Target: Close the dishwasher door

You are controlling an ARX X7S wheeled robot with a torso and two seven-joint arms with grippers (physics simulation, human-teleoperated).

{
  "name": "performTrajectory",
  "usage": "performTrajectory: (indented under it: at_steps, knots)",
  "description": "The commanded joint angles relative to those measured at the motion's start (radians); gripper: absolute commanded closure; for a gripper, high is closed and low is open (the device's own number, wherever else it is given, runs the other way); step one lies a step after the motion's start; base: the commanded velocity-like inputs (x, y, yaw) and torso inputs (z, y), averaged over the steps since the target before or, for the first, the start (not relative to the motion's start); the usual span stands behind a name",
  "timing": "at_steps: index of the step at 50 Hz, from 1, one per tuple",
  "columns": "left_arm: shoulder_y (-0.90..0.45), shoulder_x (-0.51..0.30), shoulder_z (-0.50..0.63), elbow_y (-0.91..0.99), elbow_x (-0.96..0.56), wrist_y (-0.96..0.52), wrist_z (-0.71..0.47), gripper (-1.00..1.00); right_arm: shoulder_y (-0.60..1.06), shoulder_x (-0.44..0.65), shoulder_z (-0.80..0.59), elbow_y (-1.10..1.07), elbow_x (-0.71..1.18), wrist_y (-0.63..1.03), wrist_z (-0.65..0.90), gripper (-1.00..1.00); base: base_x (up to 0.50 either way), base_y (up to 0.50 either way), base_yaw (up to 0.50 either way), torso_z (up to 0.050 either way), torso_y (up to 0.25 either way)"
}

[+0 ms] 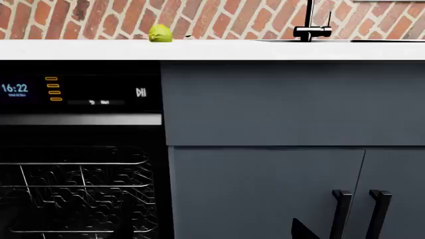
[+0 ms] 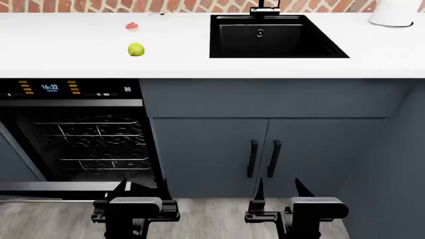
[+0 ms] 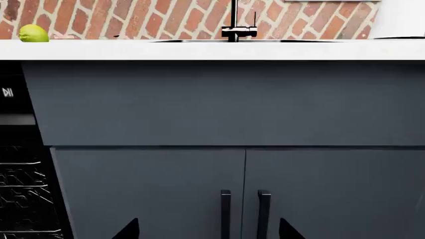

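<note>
The dishwasher (image 2: pixel 79 144) stands open at the left under the counter, its wire racks (image 2: pixel 89 142) showing. The dishwasher door (image 2: pixel 53 190) is swung down; only its grey front edge shows low at the left in the head view. Its control panel (image 1: pixel 73 92) with a lit clock also shows in the left wrist view. My left gripper (image 2: pixel 143 185) is open and empty, just right of the door's edge. Only one of its fingertips (image 1: pixel 302 230) shows clearly in the left wrist view. My right gripper (image 2: pixel 279 185) (image 3: pixel 207 231) is open and empty, facing the cabinet doors.
Grey-blue cabinet doors with two black vertical handles (image 2: pixel 264 158) stand right of the dishwasher. A white counter (image 2: pixel 66 64) carries a green fruit (image 2: pixel 135 49), a small pink item (image 2: pixel 132 26), a black sink (image 2: pixel 275 37) with faucet (image 3: pixel 236 30). A cabinet side (image 2: pixel 398 164) is at the right.
</note>
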Motion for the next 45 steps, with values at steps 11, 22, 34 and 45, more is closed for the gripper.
performTrajectory:
  at_steps: [11, 22, 34, 45]
  knots:
    - [-0.012, -0.047, 0.052, -0.006, -0.051, -0.036, -0.045, -1.0, -0.002, 0.044, -0.053, -0.009, 0.051, 0.005, 0.057, -1.0, 0.0, 0.0, 0.0, 0.0, 0.0]
    - [-0.01, -0.066, 0.079, -0.004, -0.051, -0.055, -0.076, -1.0, -0.006, 0.062, -0.072, -0.012, 0.064, -0.005, 0.089, -1.0, 0.0, 0.0, 0.0, -0.048, 0.0]
    - [-0.011, -0.08, 0.096, -0.009, -0.061, -0.045, -0.097, -1.0, -0.007, 0.077, -0.094, -0.011, 0.065, -0.02, 0.115, -1.0, 0.0, 0.0, 0.0, -0.05, 0.0]
    - [-0.009, -0.09, 0.105, -0.004, -0.078, -0.042, -0.113, -1.0, -0.007, 0.089, -0.108, -0.012, 0.074, -0.024, 0.13, -1.0, 0.0, 0.0, 0.0, -0.05, 0.0]
